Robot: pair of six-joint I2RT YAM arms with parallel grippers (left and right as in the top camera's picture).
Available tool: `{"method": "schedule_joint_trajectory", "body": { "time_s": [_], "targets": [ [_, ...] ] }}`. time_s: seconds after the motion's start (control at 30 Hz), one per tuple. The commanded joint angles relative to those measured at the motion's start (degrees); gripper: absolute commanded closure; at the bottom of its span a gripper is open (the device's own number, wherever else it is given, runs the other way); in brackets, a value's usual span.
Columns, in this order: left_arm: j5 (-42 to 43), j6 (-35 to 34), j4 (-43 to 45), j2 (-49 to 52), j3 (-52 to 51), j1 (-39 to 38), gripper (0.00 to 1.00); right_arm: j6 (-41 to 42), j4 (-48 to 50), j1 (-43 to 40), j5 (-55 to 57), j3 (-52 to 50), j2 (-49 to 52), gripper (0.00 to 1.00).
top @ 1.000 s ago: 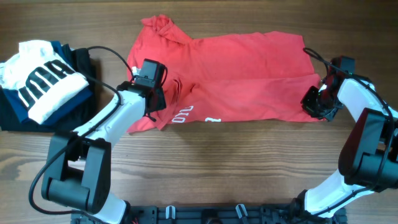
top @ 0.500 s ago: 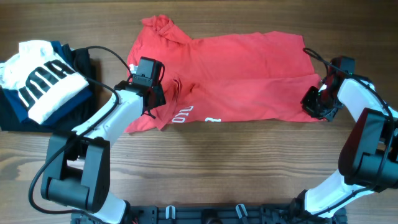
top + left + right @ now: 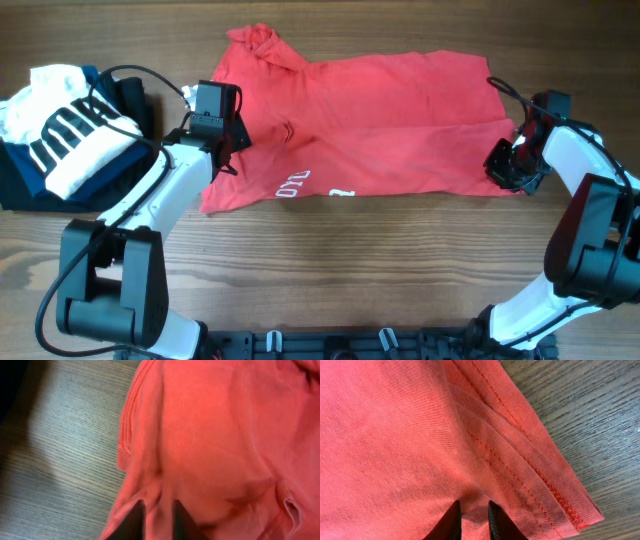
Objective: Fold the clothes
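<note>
Shifted up-left toward the folded pile [image 3: 70, 130], the left gripper [image 3: 159, 512] hovers over the red T-shirt [image 3: 390, 110] with opening jaws; the right gripper [image 3: 472, 510] nips its hem [image 3: 540, 480].

You have the T-shirt [image 3: 380, 110] spread across the middle of the table [image 3: 330, 260], running left to right. A stack of folded garments [image 3: 70, 130] sits at the table's left edge (near the T-shirt's left end, not touching it). Your left gripper [image 3: 161, 521] is over the T-shirt's left end and your right gripper [image 3: 472, 517] on its right end.
</note>
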Motion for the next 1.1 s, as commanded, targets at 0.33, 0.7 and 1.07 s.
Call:
{"method": "schedule_joint_trajectory", "body": {
  "time_s": [0.33, 0.7, 1.07],
  "targets": [
    [2.93, -0.26, -17.03, -1.27, 0.63, 0.37, 0.64, -0.74, -0.39, 0.02, 1.88, -0.48, 0.83, 0.80],
    [3.76, -2.19, -16.98, -1.22, -7.34, 0.39, 0.68, 0.52, -2.29, -0.55, 11.41, -0.48, 0.83, 0.80],
    [2.78, -3.30, -13.77, -1.20, -11.82, 5.53, 0.66, 3.34, -4.68, -6.05, 11.47, -0.48, 0.83, 0.80]
  ]
}}
